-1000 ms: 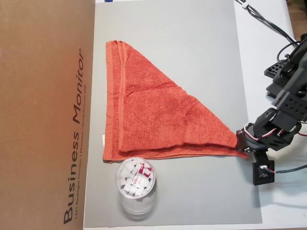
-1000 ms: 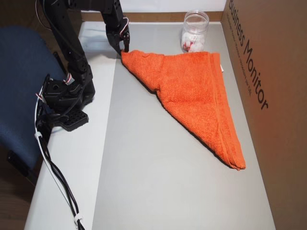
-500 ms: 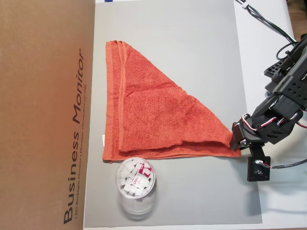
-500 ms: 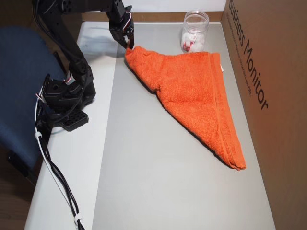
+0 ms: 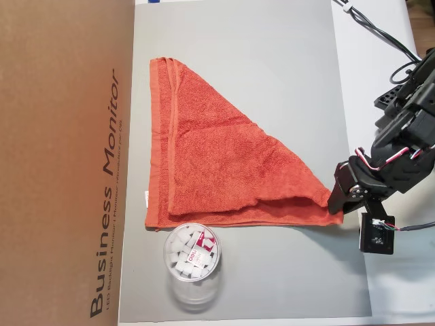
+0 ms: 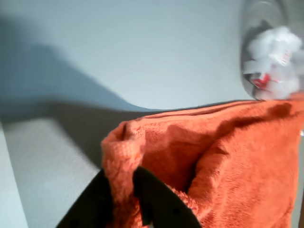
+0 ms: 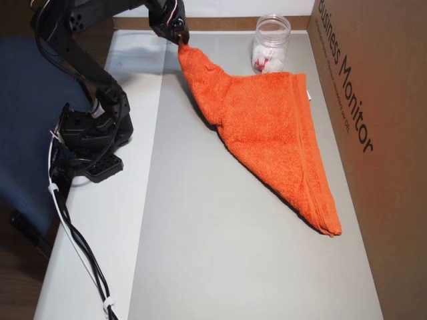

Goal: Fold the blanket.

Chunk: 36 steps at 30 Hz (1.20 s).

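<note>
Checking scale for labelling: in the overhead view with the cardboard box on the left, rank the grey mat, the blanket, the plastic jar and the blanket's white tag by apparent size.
1. grey mat, largest
2. blanket
3. plastic jar
4. white tag, smallest, just a sliver at the hem

In the wrist view, the jar (image 6: 273, 52) was blurred and the blanket (image 6: 228, 161) ran off the bottom and right edges.
</note>
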Available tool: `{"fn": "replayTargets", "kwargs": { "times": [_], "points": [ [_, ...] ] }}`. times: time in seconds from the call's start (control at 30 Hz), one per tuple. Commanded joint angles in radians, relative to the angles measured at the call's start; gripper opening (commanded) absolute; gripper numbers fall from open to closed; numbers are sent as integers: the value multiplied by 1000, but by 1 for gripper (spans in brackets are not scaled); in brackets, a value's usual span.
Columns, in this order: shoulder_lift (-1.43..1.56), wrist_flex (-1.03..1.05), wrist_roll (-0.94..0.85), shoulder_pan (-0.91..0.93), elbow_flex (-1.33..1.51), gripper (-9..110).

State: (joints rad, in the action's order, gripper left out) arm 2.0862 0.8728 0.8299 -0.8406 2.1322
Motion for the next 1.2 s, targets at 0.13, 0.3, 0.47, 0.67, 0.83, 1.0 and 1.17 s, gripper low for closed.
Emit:
{"fn": "replayTargets", "kwargs": {
  "times": [0.13, 0.3, 0.47, 0.67, 0.83, 1.0, 1.17],
  "points": [
    [143, -8, 31, 51, -46, 0],
    [204, 6, 31, 92, -78, 0],
    [209, 6, 31, 135, -167, 0],
    [207, -3, 31, 206, -239, 0],
    [207, -8, 31, 275, -290, 0],
    [206, -8, 31, 360, -327, 0],
    [153, -8, 31, 439, -400, 0]
  ]
}}
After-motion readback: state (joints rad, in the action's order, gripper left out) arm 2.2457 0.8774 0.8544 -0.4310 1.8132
